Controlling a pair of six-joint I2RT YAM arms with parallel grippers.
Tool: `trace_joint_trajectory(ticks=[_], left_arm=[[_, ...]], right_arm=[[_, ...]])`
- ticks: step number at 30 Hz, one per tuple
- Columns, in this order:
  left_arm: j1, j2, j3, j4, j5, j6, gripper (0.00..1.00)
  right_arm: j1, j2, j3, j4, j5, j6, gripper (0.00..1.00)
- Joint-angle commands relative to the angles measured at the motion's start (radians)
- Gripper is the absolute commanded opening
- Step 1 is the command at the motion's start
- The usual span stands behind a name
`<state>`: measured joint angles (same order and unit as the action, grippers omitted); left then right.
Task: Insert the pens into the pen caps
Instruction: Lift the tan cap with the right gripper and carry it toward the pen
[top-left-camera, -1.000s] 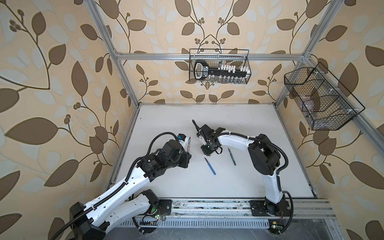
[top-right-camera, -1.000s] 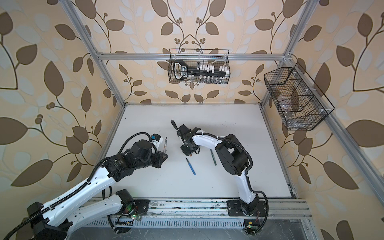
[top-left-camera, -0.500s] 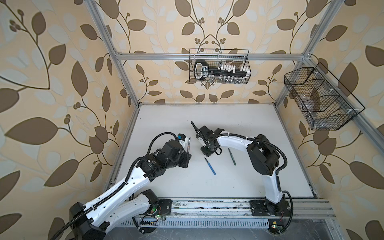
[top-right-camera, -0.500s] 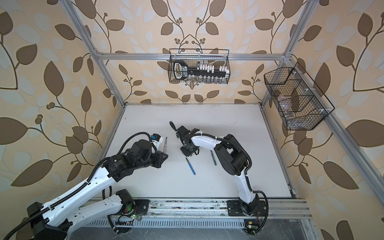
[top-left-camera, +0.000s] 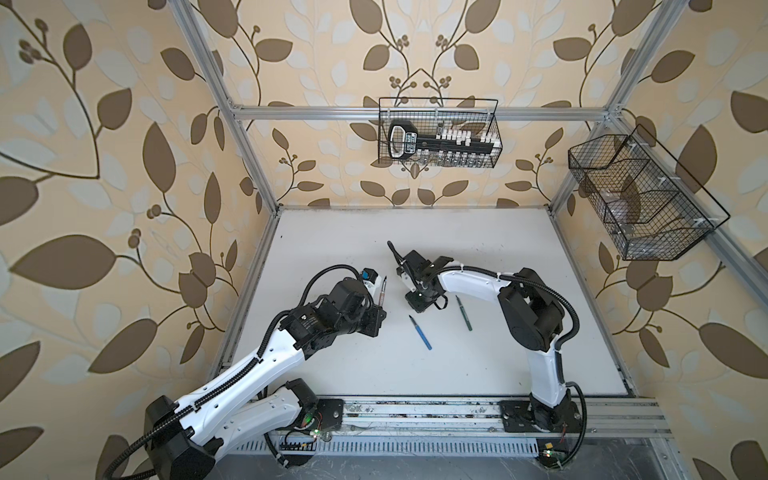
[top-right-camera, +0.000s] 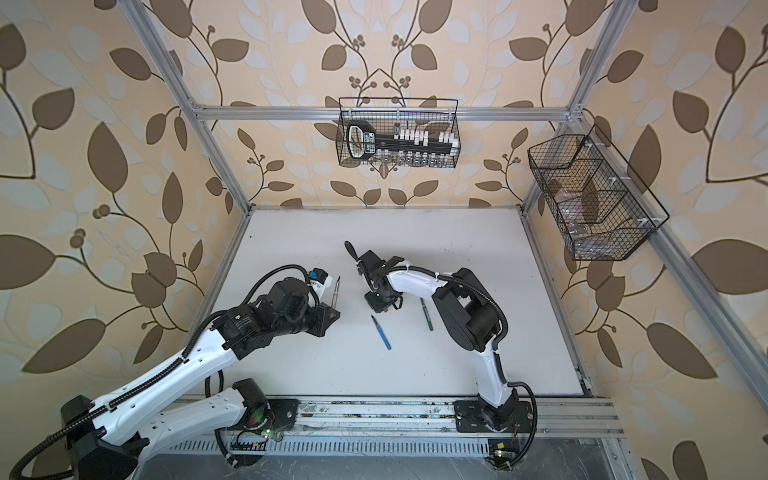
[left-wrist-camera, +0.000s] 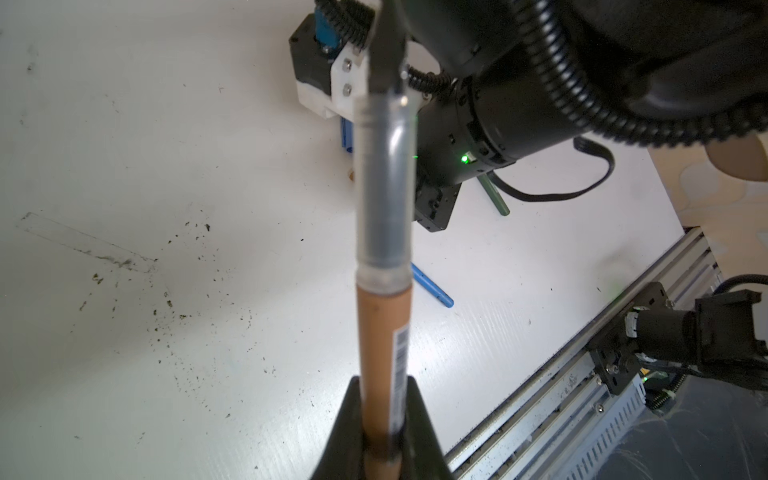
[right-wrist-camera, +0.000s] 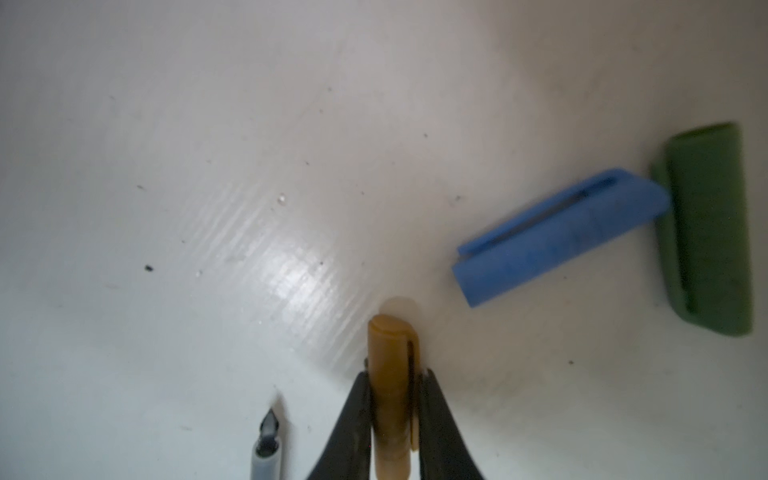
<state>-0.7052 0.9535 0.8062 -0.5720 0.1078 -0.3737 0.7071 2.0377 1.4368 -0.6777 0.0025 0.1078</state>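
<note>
My left gripper (left-wrist-camera: 384, 436) is shut on the orange-brown pen (left-wrist-camera: 384, 332), whose dark tip points away from it; in both top views this pen (top-left-camera: 381, 291) (top-right-camera: 335, 291) stands above the table's left half. My right gripper (right-wrist-camera: 392, 399) points down at the table and is shut on the orange-brown pen cap (right-wrist-camera: 390, 365). The blue pen cap (right-wrist-camera: 561, 241) and green pen cap (right-wrist-camera: 706, 232) lie touching beside it. The blue pen (top-left-camera: 420, 332) and green pen (top-left-camera: 464, 313) lie flat near the right gripper (top-left-camera: 417, 305). In both top views that arm hides the caps.
A wire basket (top-left-camera: 438, 133) with a tool hangs on the back wall and another wire basket (top-left-camera: 640, 195) on the right wall. An aluminium rail (top-left-camera: 415, 415) runs along the white table's front edge. A pen's dark tip (right-wrist-camera: 268, 432) lies close beside the right fingers.
The right gripper has shifted slightly right and its jaws have closed onto the orange-brown cap. The left arm and its pen have moved slightly right.
</note>
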Motion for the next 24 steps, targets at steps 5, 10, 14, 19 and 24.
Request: trace_joint_trajectory(ticks=[5,10,14,19,24], left_arm=[[0.006,0.115,0.09,0.059,0.12,0.046,0.08],[0.004,0.173,0.111,0.101,0.187,0.045,0.08],[-0.001,0.192,0.102,0.146,0.22,0.022,0.08],[-0.023,0.203,0.098,0.184,0.239,-0.001,0.09],[-0.04,0.207,0.095,0.207,0.25,-0.013,0.09]], right_arm=[[-0.088,-0.196,-0.159,0.13,-0.197,0.086,0.18],[-0.161,-0.329,-0.288,0.25,-0.339,0.17,0.18],[-0.228,-0.438,-0.385,0.374,-0.46,0.258,0.16],[-0.283,-0.541,-0.475,0.527,-0.565,0.384,0.17],[-0.3,-0.611,-0.521,0.6,-0.575,0.462,0.17]])
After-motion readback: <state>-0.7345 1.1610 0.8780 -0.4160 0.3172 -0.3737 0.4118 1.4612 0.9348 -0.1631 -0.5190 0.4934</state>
